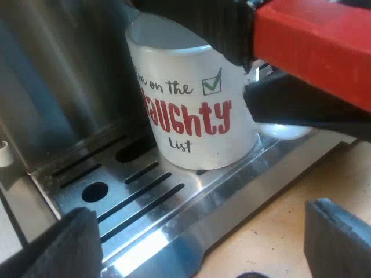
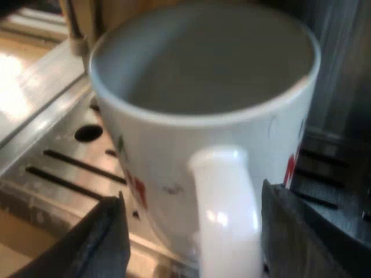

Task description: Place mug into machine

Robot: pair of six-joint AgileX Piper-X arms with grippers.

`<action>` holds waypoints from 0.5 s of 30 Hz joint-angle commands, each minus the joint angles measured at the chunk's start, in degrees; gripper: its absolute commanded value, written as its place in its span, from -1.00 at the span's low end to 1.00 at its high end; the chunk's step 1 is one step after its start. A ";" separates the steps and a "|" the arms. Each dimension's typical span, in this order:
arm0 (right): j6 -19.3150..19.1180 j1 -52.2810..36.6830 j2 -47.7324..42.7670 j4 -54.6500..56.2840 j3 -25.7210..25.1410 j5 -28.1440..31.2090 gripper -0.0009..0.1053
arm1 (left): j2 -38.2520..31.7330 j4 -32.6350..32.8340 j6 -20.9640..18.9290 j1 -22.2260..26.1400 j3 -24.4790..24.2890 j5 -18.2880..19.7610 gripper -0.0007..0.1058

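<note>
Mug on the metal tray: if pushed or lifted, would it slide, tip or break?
The mug looks like glossy glazed ceramic: probably stiff, weighty for its size, and chippable if knocked. On the smooth slotted metal tray it would likely slide when pushed. Upright, wide-based and apparently empty, it seems unlikely to tip.

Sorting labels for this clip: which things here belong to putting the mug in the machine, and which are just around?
In the job: mug, drip tray under it, right gripper astride its handle.
Just around: holder's red end above the mug, table, left gripper, open.
</note>
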 commanded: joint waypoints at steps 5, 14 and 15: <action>0.64 0.06 0.27 -1.99 2.05 0.00 -0.03 | -0.09 -1.03 -0.79 -0.18 -0.05 0.95 0.38; 0.64 0.06 5.18 -11.77 2.05 -0.12 -0.30 | -0.09 -0.68 -0.79 -0.18 -0.05 2.07 0.38; 0.64 -0.05 7.34 -15.22 1.91 -0.12 -0.30 | -0.09 -0.66 -0.79 -0.18 -0.05 2.07 0.38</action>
